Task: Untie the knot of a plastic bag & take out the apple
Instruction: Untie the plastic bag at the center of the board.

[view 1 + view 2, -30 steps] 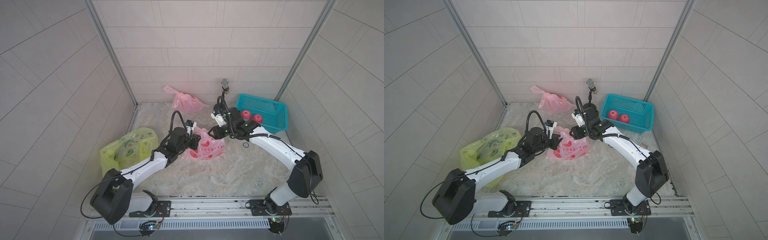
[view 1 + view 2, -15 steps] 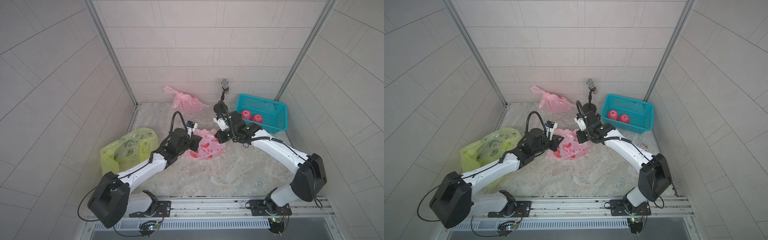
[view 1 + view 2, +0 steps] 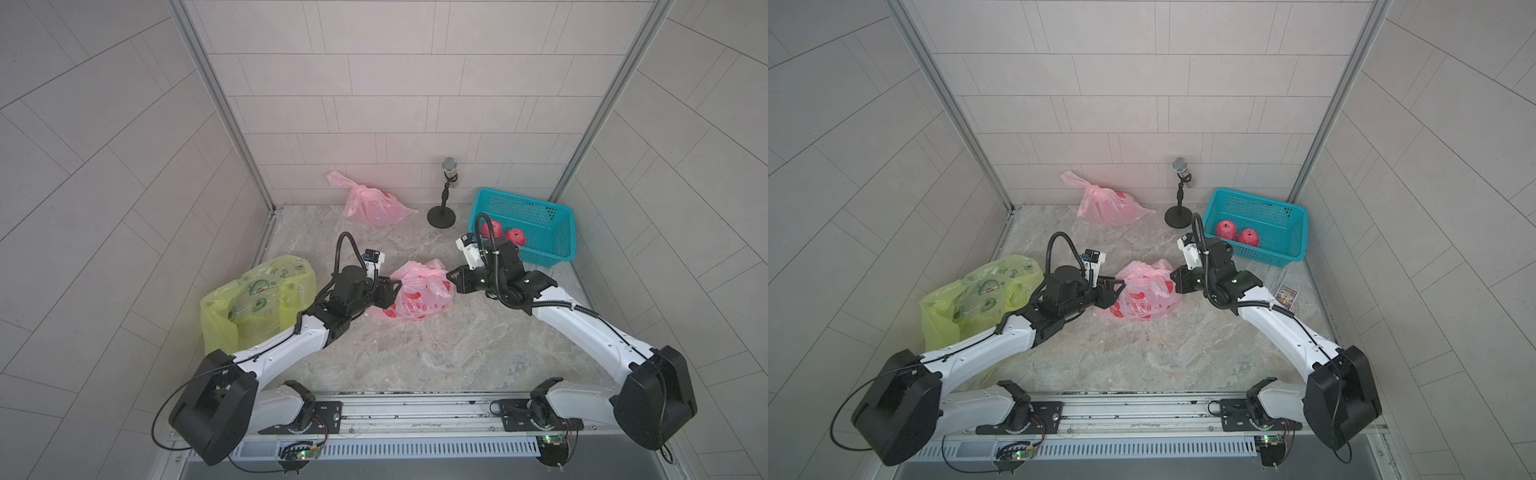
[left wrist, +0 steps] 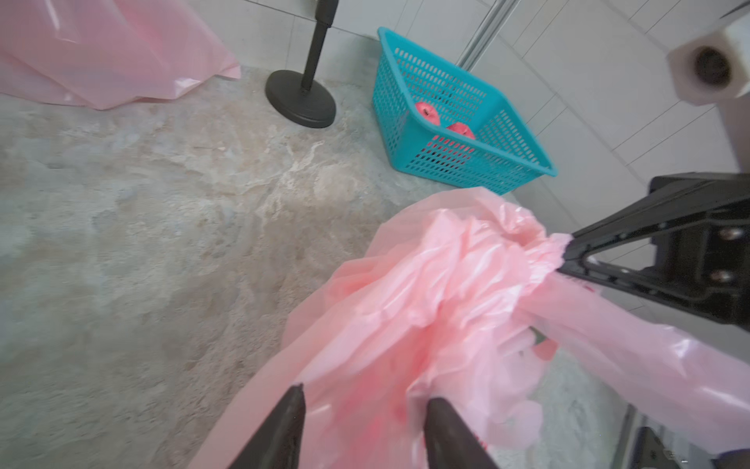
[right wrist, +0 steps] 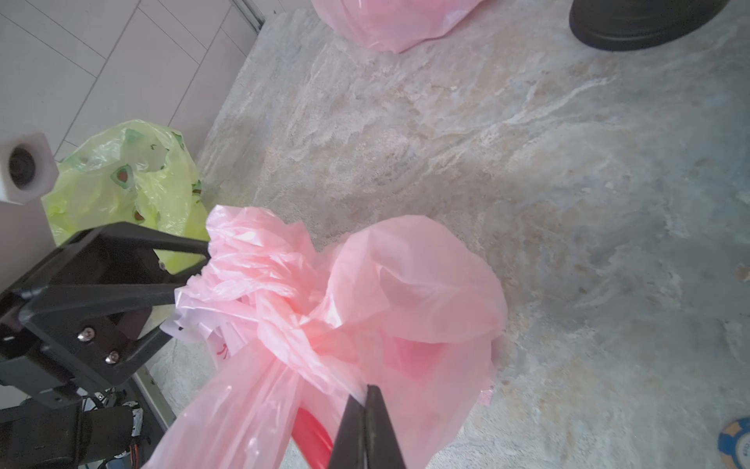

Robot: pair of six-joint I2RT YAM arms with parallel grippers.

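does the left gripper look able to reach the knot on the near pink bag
Probably yes: the left gripper is open at the ruffled top of the pink bag, and the knot sits uncovered beyond its fingertips. The right gripper, shut on the bag, holds from the opposite side.

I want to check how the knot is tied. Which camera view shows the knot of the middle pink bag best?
The right wrist view: the knot of the pink bag sits mid-picture, sharp, with its twisted folds plain. The left wrist view shows it large but blurred. In both top views it is a small crumple.
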